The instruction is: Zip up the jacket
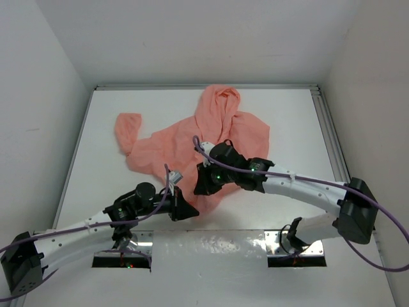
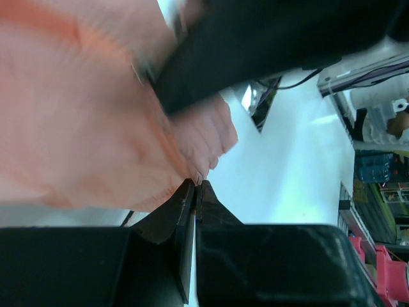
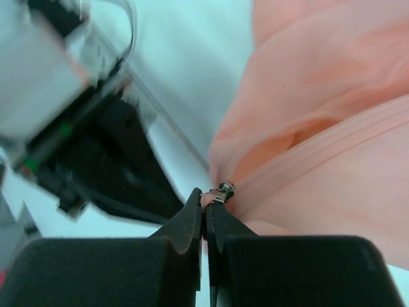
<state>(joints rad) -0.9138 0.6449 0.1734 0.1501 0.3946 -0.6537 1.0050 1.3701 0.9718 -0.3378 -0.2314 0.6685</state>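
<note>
The salmon-pink jacket [image 1: 211, 134] lies spread on the white table, hood toward the far side, one sleeve out to the left. My left gripper [image 1: 185, 210] is shut on the jacket's bottom hem [image 2: 195, 167] at the near edge. My right gripper [image 1: 203, 182] is just beyond it, shut on the small metal zipper pull [image 3: 220, 193] at the lower end of the front zipper. The zipper tape [image 3: 332, 150] runs away up and to the right. The right arm's black body fills the top of the left wrist view.
White walls close in the table on the left, right and far sides. A metal rail [image 1: 329, 131] runs along the table's right edge. Two metal base plates [image 1: 137, 240] sit at the near edge. A purple cable [image 1: 307, 182] follows the right arm.
</note>
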